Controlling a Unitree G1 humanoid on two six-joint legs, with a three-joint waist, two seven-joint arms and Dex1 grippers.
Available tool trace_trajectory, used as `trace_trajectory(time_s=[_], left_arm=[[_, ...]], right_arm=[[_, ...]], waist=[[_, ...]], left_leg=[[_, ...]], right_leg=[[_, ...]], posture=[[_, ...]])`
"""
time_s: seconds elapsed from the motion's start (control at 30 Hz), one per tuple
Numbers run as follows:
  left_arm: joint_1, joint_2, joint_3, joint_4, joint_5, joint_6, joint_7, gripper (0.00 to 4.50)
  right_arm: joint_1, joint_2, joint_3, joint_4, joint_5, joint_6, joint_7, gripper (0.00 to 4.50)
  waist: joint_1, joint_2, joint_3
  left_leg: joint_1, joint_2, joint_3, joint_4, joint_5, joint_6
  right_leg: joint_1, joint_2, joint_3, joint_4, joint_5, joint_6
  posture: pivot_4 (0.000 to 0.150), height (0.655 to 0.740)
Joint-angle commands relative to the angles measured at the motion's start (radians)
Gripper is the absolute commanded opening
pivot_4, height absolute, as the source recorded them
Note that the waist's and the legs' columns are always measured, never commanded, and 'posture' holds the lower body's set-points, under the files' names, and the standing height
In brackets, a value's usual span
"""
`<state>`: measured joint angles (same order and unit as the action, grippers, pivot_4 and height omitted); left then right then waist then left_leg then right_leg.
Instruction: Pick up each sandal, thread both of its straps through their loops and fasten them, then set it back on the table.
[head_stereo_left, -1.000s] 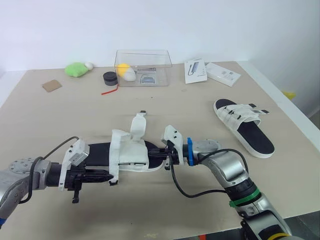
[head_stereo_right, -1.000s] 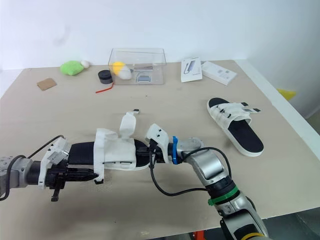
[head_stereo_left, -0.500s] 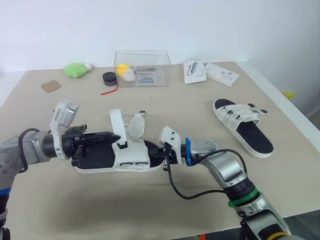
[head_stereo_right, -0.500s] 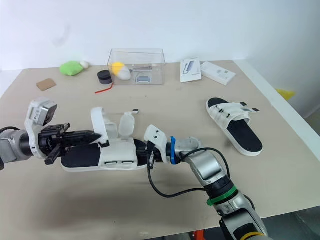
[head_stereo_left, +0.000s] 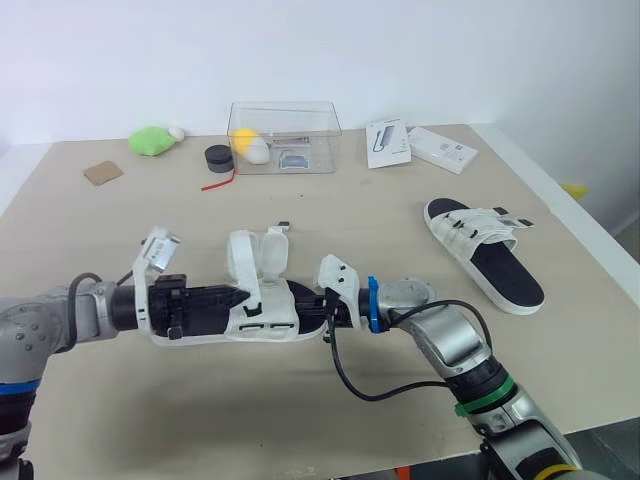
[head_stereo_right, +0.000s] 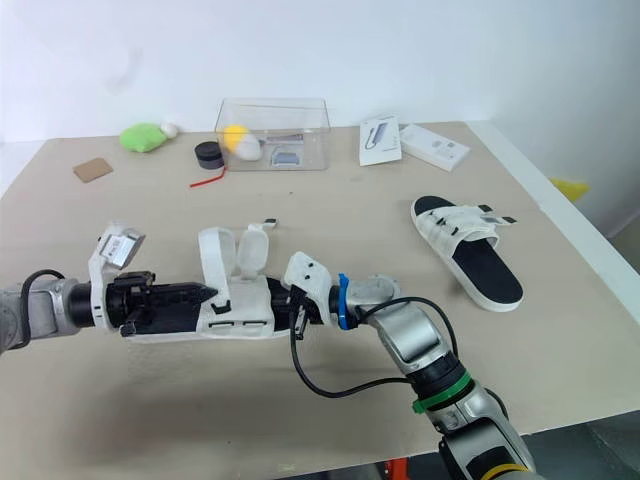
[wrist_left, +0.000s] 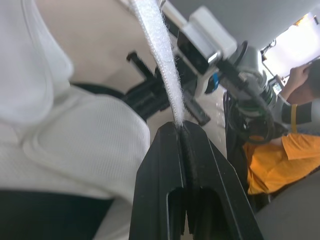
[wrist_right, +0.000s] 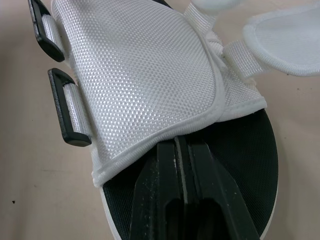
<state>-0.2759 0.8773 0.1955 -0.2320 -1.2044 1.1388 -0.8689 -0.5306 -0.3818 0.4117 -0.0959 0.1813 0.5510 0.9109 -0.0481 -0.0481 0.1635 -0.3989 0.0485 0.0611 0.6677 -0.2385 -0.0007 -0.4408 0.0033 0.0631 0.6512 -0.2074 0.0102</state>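
A white-strapped, black-soled sandal (head_stereo_left: 268, 318) lies on the table between my two grippers. My left gripper (head_stereo_left: 240, 296) is shut on one of its straps (wrist_left: 161, 65), which stands up from the upper (head_stereo_left: 240, 262). The second strap (head_stereo_left: 274, 250) stands loose beside it. My right gripper (head_stereo_left: 322, 308) is shut on the sandal's other end, at the edge of the mesh upper (wrist_right: 145, 75). Two black loops (wrist_right: 70, 117) hang free on the side of the upper. The other sandal (head_stereo_left: 487, 250) rests on the table at the right, apart from both grippers.
At the back stand a clear box (head_stereo_left: 284, 135), a black puck (head_stereo_left: 218, 156), a red cord (head_stereo_left: 218, 182), a green lump (head_stereo_left: 152, 139), a cardboard piece (head_stereo_left: 102, 172) and two white packets (head_stereo_left: 390, 142). The table's right edge runs close past the other sandal. A person in orange (wrist_left: 280, 160) sits beyond.
My left gripper first swung from the sandal's front side up over its heel, lifting the strap; it has now come down and right, strap still pinched. The right gripper has barely moved.
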Motion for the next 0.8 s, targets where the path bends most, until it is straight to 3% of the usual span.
trace_trajectory(time_s=[0.03,0.8], left_arm=[[-0.002,0.019,0.018,-0.022,0.0,0.014,-0.014,0.1],[0.02,-0.008,-0.011,-0.073,0.117,-0.033,-0.035,0.1]], right_arm=[[0.006,0.002,0.025,0.021,-0.026,0.013,-0.008,0.0],[0.009,0.017,0.025,0.016,-0.025,0.018,-0.008,0.0]], waist=[[0.0,0.0,0.0],[-0.001,0.0,0.0]], left_leg=[[0.0,0.0,0.0,0.0,0.0,0.0],[0.002,0.003,0.002,-0.002,0.0,0.0]], right_leg=[[0.0,0.0,0.0,0.0,0.0,0.0],[0.0,0.004,0.004,0.0,0.0,-0.001]], posture=[[0.15,0.74],[0.15,0.74]])
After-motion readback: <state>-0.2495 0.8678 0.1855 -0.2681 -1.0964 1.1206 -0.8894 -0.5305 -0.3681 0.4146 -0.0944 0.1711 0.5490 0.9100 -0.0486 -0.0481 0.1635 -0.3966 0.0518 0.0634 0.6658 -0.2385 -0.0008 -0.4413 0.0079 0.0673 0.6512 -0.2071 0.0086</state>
